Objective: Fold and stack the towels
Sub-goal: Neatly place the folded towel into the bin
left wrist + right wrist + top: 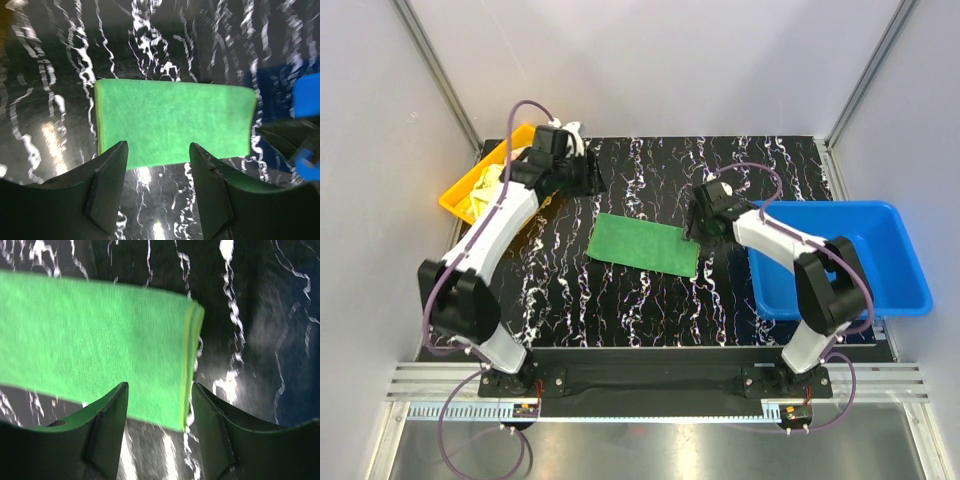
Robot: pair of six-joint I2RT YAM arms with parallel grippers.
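Observation:
The green towel (644, 244) lies folded as a flat strip in the middle of the black marbled table; it also shows in the left wrist view (172, 122) and the right wrist view (95, 347). My left gripper (588, 180) is open and empty above the table, up and left of the towel, by the yellow tray. My right gripper (695, 228) is open and empty just above the towel's right end (192, 350). The yellow towel (488, 185) lies bunched in the tray. The white/teal towel is mostly hidden behind the left arm.
A yellow tray (457, 198) sits at the table's far left. A blue bin (840, 258) stands at the right edge, beside the right arm. White walls enclose the table on three sides.

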